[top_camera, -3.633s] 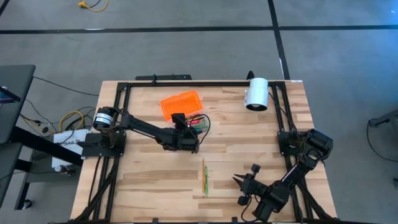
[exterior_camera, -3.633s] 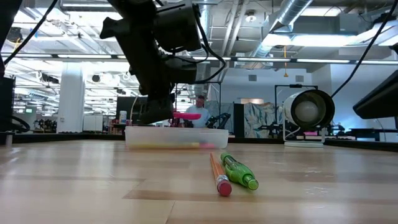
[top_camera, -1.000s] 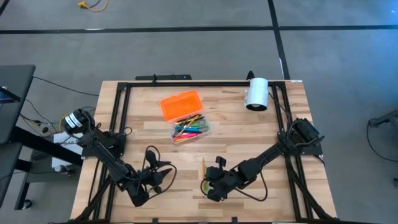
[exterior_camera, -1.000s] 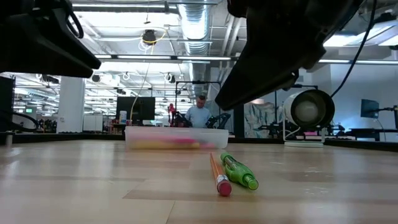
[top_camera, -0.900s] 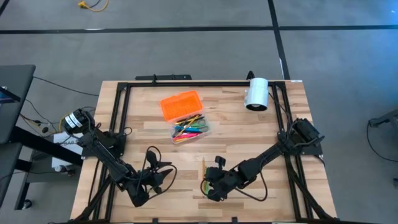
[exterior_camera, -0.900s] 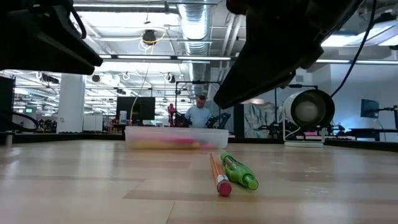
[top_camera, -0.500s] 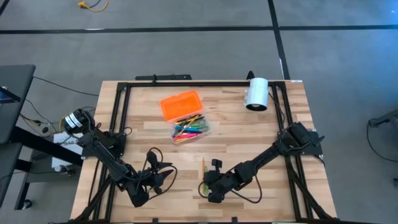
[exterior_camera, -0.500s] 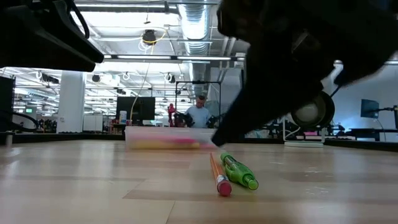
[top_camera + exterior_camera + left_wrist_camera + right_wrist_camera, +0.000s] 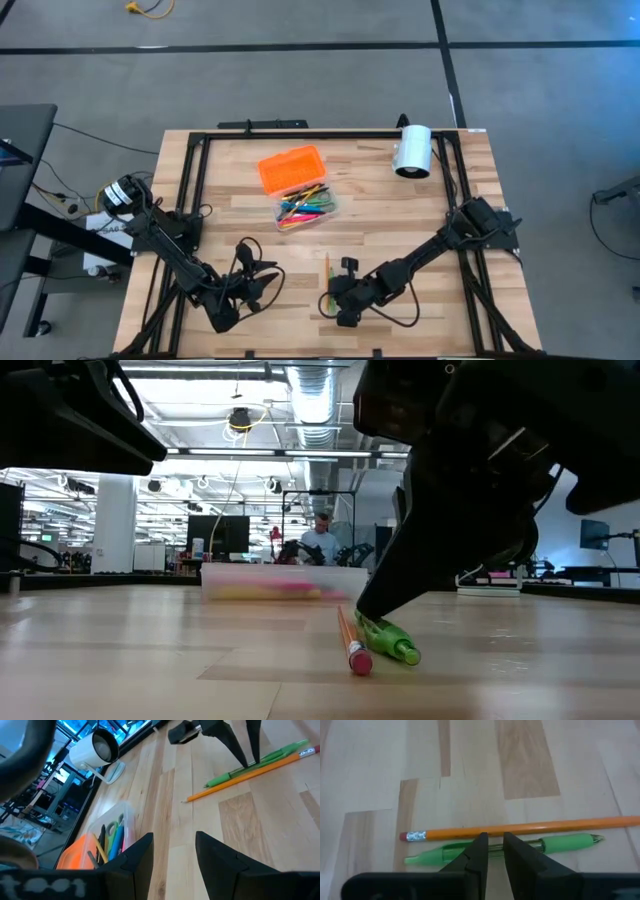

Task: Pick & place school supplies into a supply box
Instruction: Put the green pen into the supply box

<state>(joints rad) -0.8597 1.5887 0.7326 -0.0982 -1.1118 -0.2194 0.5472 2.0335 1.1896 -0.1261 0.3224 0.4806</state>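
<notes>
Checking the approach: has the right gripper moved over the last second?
Yes. The right gripper shifted slightly left and toward the near table edge, now straddling the green pen beside the pencil.

The right gripper (image 9: pixel 372 610) is blocking the far end of the green pen (image 9: pixel 386 637) in the low view, and its upper body is running off the top edge. From above, that pen is disappearing partly under the gripper. The box's (image 9: pixel 284 581) contents are showing only as blurred colour through its wall in the low view. The left gripper's (image 9: pixel 172 851) base is cutting off at the frame's bottom.
</notes>
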